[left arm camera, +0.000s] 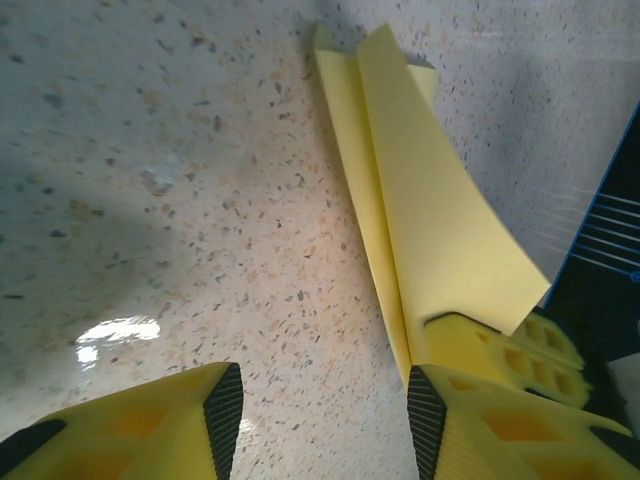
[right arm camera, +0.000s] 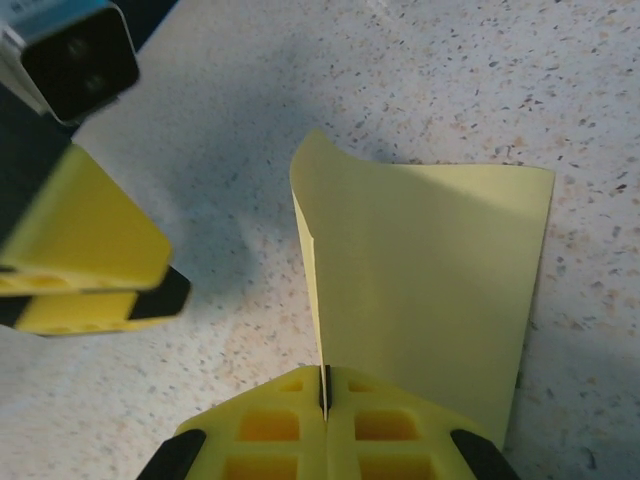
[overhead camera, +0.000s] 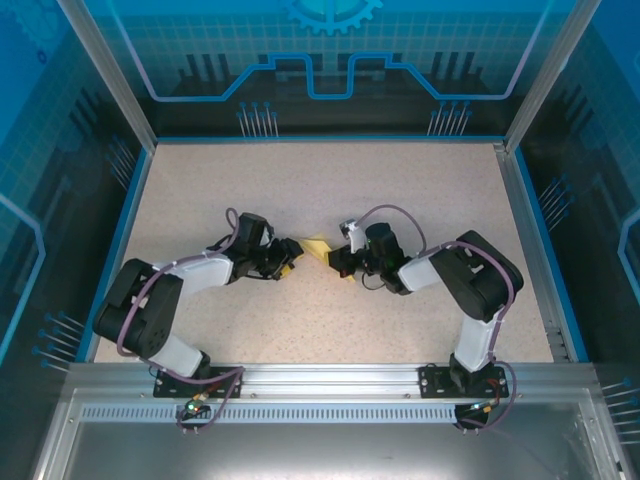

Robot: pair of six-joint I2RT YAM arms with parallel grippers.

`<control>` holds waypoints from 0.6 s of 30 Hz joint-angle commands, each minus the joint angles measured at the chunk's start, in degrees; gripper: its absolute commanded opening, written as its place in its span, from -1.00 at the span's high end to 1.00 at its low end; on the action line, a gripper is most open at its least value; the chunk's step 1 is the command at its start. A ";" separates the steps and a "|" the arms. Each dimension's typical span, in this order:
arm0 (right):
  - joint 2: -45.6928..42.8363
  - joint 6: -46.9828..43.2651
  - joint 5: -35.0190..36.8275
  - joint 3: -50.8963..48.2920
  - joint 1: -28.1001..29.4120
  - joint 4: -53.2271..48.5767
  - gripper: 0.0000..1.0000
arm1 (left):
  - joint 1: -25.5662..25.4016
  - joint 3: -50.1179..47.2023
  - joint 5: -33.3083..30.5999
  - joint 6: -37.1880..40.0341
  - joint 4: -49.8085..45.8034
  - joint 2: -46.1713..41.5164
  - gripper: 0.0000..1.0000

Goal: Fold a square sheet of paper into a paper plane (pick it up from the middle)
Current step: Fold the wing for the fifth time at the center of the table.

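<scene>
The left black-and-white jointed arm (overhead camera: 165, 285) bends at the elbow and reaches inward. The right black-and-white jointed arm (overhead camera: 470, 280) mirrors it, so the 2 wrists face each other closely. The left yellow 2-finger gripper (left arm camera: 322, 385) has its black-padded fingers (left arm camera: 225, 410) about half open. The right yellow 2-finger gripper (right arm camera: 325, 385) is pinched tight on the edge of a pale-yellow folded sheet of paper (right arm camera: 430, 300).

Speckled beige tabletop (overhead camera: 320, 190); blue patterned walls (overhead camera: 400, 45); aluminium rail (overhead camera: 330, 376).
</scene>
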 commanded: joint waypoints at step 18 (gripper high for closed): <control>3.88 9.98 -5.27 -1.80 -2.41 0.17 1.00 | -3.35 2.98 1.03 0.88 7.50 6.34 0.27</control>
